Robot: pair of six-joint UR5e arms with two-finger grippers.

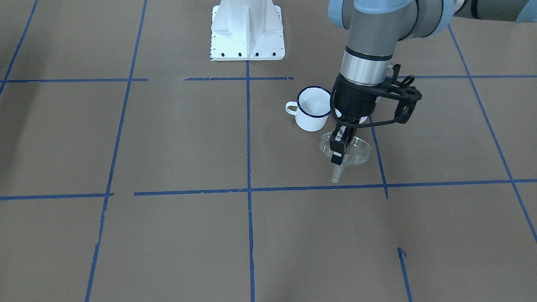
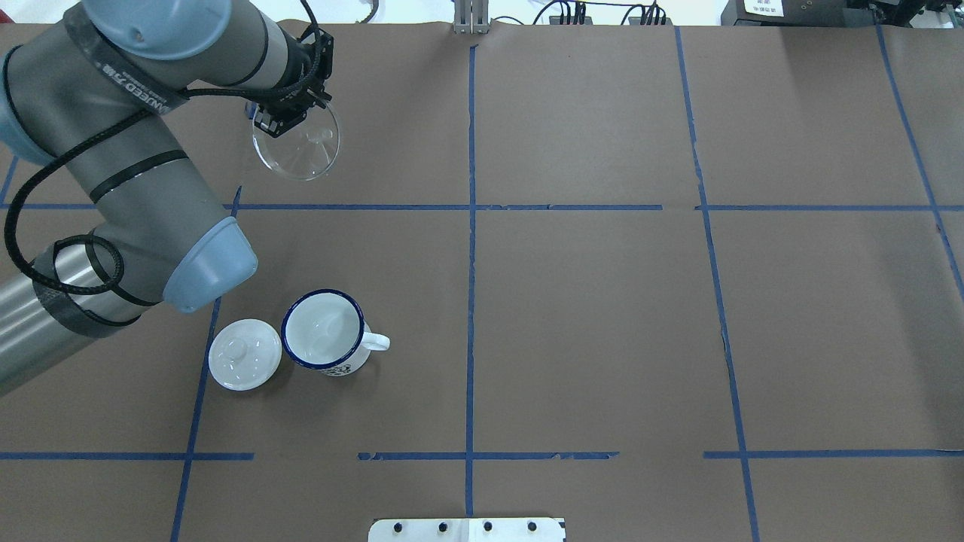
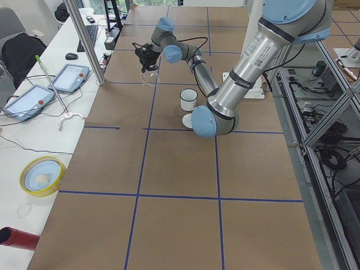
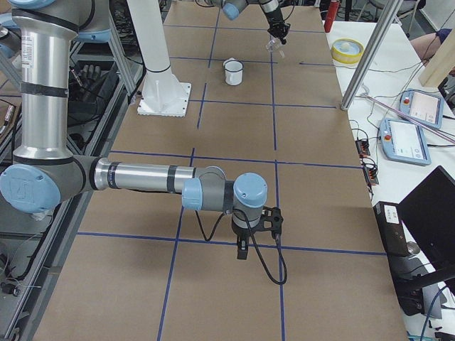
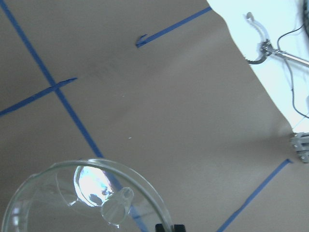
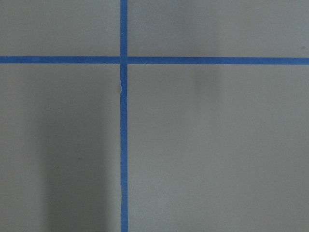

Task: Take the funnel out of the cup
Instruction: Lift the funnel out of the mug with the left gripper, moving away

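The clear funnel [image 1: 358, 152] hangs in the air, spout down, held by its rim in my left gripper [image 1: 338, 147], which is shut on it. It hangs just in front of the cup [image 1: 312, 108], clear of it and above the table. In the overhead view the funnel [image 2: 300, 147] is well beyond the cup [image 2: 325, 331], a white mug with a dark blue rim that stands upright and empty. The left wrist view shows the funnel [image 5: 72, 208] from above. My right gripper [image 4: 242, 252] shows only in the exterior right view, low over the table; it is open.
A white domed lid with a knob [image 2: 245, 354] lies just left of the cup. The white robot base [image 1: 247, 33] stands at the table's edge. Blue tape lines cross the brown table [image 2: 587, 324]. Operator tablets [image 3: 67, 77] lie beyond the far edge.
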